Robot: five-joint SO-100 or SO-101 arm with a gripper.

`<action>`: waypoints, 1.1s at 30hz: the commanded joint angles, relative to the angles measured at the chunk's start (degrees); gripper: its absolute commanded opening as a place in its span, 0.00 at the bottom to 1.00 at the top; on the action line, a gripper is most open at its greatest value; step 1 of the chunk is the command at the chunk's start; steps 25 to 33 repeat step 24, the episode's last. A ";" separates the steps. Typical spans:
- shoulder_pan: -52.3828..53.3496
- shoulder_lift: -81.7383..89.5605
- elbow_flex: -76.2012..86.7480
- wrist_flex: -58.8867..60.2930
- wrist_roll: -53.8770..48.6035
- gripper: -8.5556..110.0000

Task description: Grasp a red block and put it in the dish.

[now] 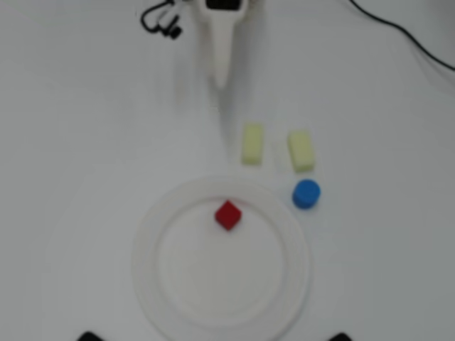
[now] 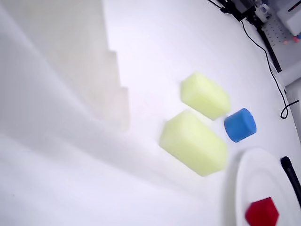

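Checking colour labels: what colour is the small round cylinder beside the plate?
Blue. The small round cylinder shows best in the overhead view, just outside the white plate.

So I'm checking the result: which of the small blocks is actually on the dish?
The red block, resting inside the dish. The two yellow blocks and blue cylinder sit outside.

A lab bench: bare white table (image 1: 85,177) (cables (image 1: 405,32) trailing)

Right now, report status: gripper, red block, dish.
Gripper empty, off the dish, jaws unclear. Red block in dish. Nothing in the way.
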 commanded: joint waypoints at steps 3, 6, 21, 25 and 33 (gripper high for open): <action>0.09 8.44 6.77 0.18 0.09 0.33; -1.67 11.60 11.69 1.23 0.44 0.32; -2.55 11.69 21.62 0.62 4.22 0.07; -2.72 11.69 23.99 0.62 1.41 0.07; -2.72 11.69 23.99 0.62 1.41 0.07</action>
